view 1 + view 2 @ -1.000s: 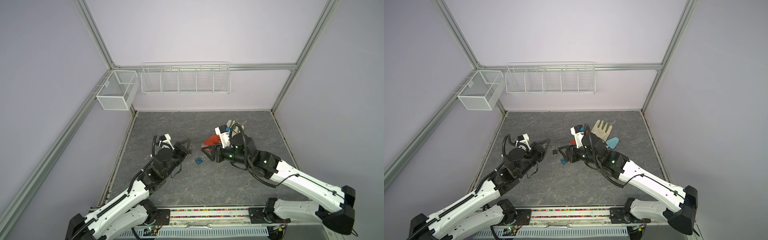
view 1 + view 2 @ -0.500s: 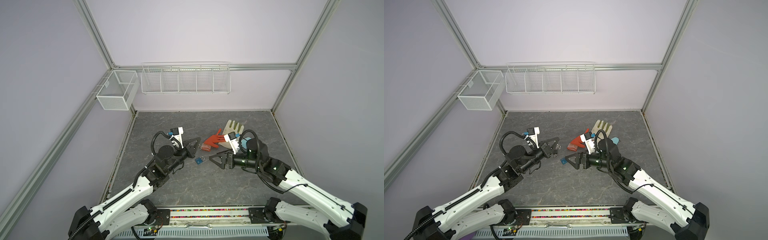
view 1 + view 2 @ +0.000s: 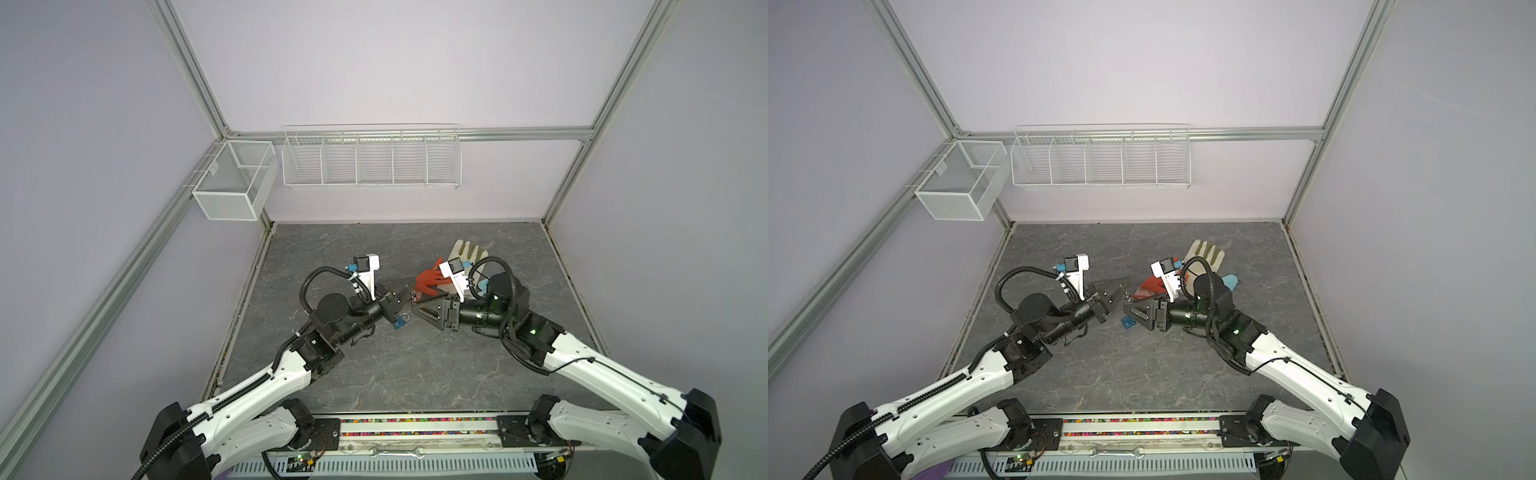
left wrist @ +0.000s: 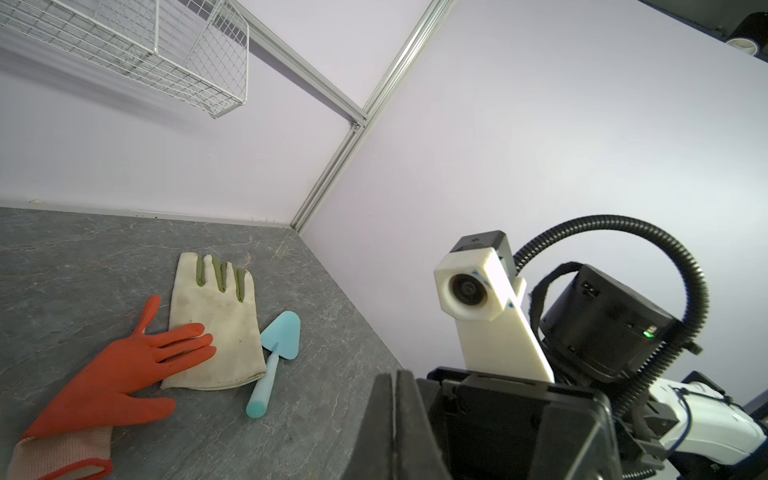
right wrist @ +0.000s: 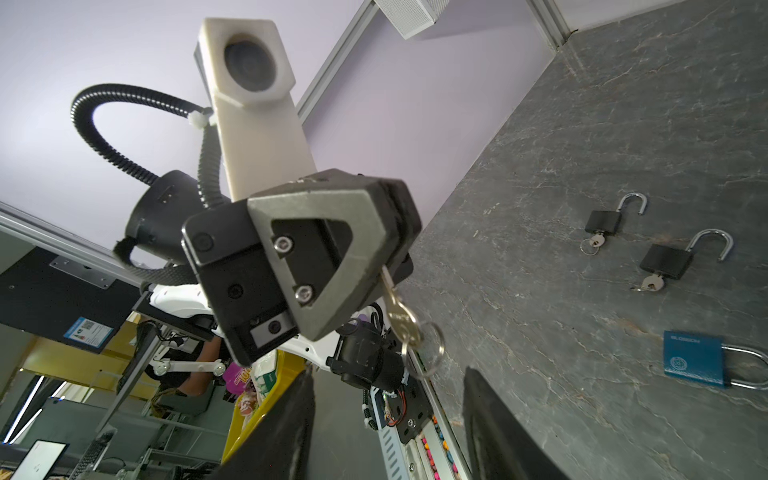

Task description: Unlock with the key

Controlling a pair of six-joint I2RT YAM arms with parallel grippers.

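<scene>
My left gripper (image 3: 409, 291) is shut on a small silver key (image 5: 399, 316); the key and its ring hang from the jaws above the table. The key (image 3: 1128, 296) shows in a top view as a small glint at the tip. In the left wrist view the fingers (image 4: 384, 399) are pressed together and the key is hidden. My right gripper (image 3: 415, 311) stands open, facing the left gripper tip to tip, with nothing between its fingers (image 5: 303, 407). A blue padlock (image 3: 401, 322) lies locked on the table just below both tips, also seen as the blue padlock (image 5: 692, 359).
Two black padlocks (image 5: 602, 222) (image 5: 667, 262) lie with their shackles open and keys in them. A red glove (image 4: 112, 374), a cream glove (image 4: 216, 324) and a light blue trowel (image 4: 274, 353) lie behind the right arm. Wire baskets (image 3: 372, 158) hang on the back wall.
My left gripper has moved right towards the middle with the key. My right gripper pulled back from the red glove, then came in to face the left one.
</scene>
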